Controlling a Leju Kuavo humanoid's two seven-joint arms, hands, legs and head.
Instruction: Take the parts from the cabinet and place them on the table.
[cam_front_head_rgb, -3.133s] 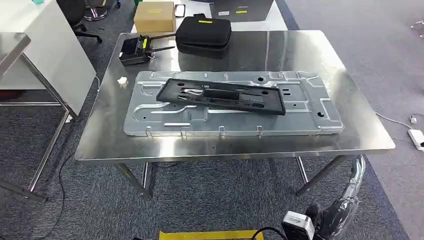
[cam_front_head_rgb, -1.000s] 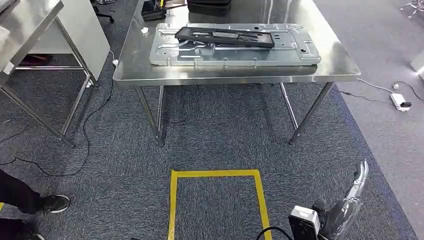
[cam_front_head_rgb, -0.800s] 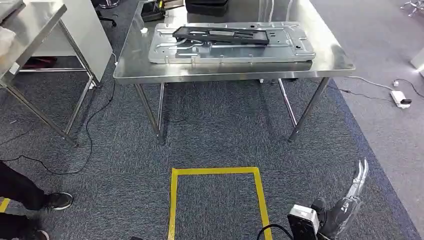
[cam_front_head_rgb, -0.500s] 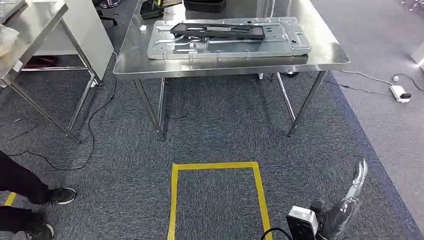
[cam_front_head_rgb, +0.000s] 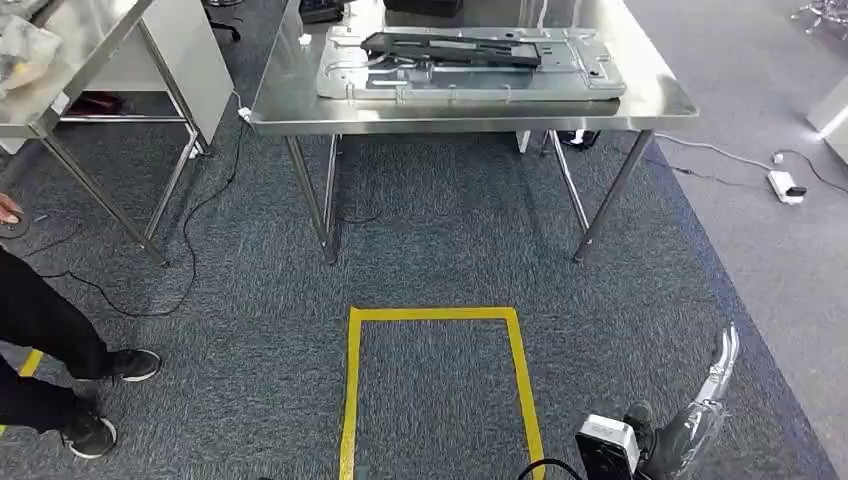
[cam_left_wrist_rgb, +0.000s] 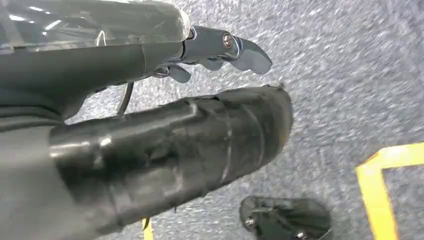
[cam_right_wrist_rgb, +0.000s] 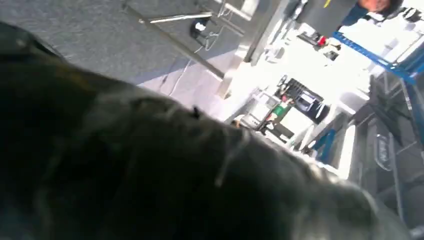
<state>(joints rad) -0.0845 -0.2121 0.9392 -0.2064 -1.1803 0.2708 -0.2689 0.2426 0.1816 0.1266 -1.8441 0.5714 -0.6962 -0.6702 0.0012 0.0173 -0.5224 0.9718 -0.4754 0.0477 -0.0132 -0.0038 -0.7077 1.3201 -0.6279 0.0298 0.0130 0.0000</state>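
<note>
While the steel table stands at the far side of the carpet, a flat grey metal panel lies on its top, and a long black plastic part rests on that panel, toward its far edge. A second steel table stands to the left, well apart from the first. On the near carpet a rectangle of yellow tape is marked out, its near side out of view. At the left a person's legs in dark trousers and black shoes stand on the carpet beside a thin black cable. A white power strip lies on the floor to the right of the table.

The right hand hangs low at the near right, silver fingers pointing up and away from the floor; whether they are spread or curled I cannot tell. The left hand hangs over the carpet with nothing in it, its thick thumb apart from the darker fingers, so it is open
</note>
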